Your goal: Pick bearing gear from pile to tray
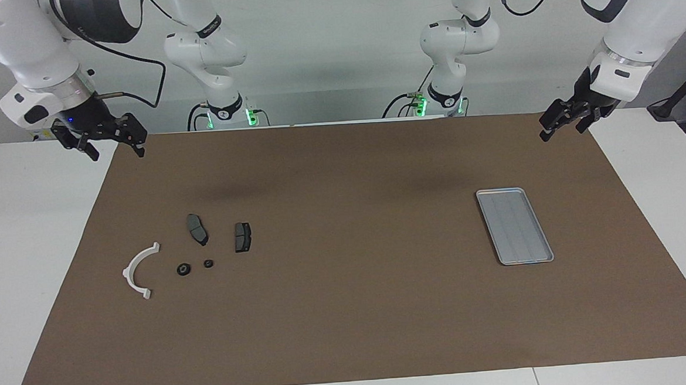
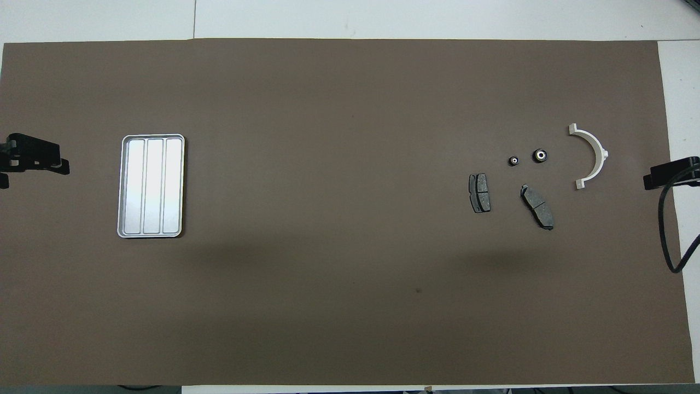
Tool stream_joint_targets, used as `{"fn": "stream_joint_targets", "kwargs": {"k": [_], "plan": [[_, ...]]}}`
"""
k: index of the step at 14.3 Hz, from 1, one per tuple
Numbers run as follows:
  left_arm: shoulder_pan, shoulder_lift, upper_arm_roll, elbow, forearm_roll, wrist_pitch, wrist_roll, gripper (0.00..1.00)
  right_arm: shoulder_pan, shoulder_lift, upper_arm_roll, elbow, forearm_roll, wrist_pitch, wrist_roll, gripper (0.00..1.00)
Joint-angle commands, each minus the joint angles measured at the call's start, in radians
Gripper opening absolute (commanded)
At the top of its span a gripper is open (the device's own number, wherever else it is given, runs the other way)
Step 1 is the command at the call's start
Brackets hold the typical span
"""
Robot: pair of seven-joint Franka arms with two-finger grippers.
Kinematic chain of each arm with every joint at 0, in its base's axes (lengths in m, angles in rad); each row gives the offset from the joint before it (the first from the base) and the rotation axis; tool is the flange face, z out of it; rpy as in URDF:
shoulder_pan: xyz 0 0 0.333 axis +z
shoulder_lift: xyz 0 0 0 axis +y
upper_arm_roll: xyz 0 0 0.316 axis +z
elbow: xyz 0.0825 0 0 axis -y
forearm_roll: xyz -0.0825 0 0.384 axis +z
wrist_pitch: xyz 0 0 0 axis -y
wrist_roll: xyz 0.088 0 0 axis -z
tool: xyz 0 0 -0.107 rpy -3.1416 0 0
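Gleaming ribbed metal tray (image 2: 151,140), rounded corners

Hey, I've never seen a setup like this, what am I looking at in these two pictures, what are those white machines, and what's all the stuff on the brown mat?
Those are two white robot arms at a table. One picture looks at them from across the table; the other looks down from above their own end, so the sides are swapped.

Each arm ends in black jaws. The left gripper hangs over one edge of the brown mat, the right gripper over the other edge. Both are open and hold nothing; both arms wait.

Toward the left arm's end lies an empty silver tray. Toward the right arm's end lies a loose pile: a white half-ring bracket, two dark grey brake pads, and two small black round gears. The gears lie farther from the robots than the pads.
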Motion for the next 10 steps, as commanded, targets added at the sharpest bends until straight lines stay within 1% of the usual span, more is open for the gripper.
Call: {"fn": "stream_joint_targets", "kwargs": {"k": [1, 5, 10], "plan": [[-0.009, -0.034, 0.004, -0.038, 0.020, 0.010, 0.002, 1.00, -0.025, -0.022, 0.007, -0.015, -0.004, -0.018, -0.018, 1.00], [-0.029, -0.034, 0.002, -0.038, 0.020, 0.013, 0.002, 1.00, -0.021, -0.020, 0.010, -0.017, 0.005, 0.002, -0.007, 1.00], [-0.023, -0.036, 0.004, -0.037, 0.020, 0.010, -0.001, 1.00, -0.015, 0.021, 0.021, -0.023, 0.005, 0.112, 0.010, 1.00]]}}
